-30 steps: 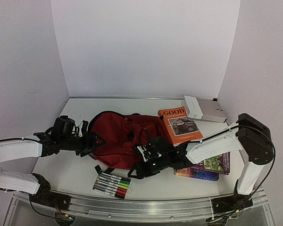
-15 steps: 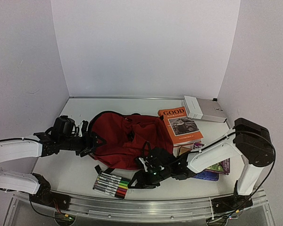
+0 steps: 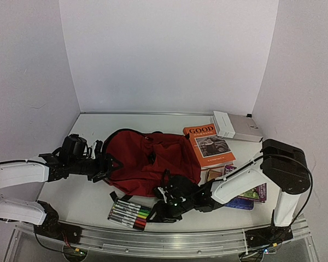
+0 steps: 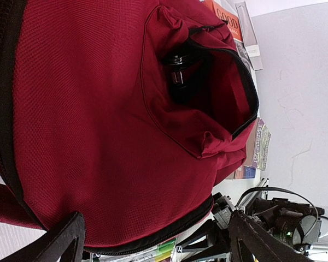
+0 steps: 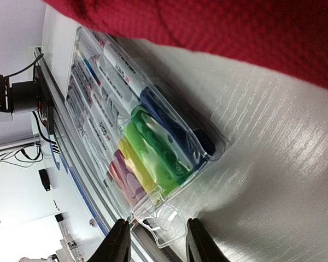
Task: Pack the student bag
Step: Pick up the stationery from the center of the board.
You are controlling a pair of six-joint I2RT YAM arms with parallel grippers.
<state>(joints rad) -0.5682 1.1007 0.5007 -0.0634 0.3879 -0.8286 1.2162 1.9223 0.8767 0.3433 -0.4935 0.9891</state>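
Bag place: The student bag (image 3: 145, 158) lies flat on the table (image 3: 82, 196), in the middle of the top view.
Bag feel: It looks soft and floppy, and likely light. It would probably sag and fold if it were lifted by one spot.
Where to hold: The black zipper edge or the lip of the pocket looks best. The smooth red cloth may slip.
Pocket: The front pocket (image 4: 208, 93) gapes open in the upper middle of the left wrist view. Something dark sits inside, but I cannot tell what.
Left end effector (image 3: 108, 164): Its fingers are wide apart at the bag's left end, not pinching.
Right end effector (image 5: 156, 237): It is low by the table. Its fingers are apart, one on each side of the clear tab of the marker pack (image 5: 136, 142).
Edges: The front rail (image 3: 153, 240) runs just below the pack, so room there is tight.
Open room: There is bare table at the upper left. The right side is crowded with an orange book (image 3: 208, 144), a white box (image 3: 238, 126) and more books (image 3: 246, 194).
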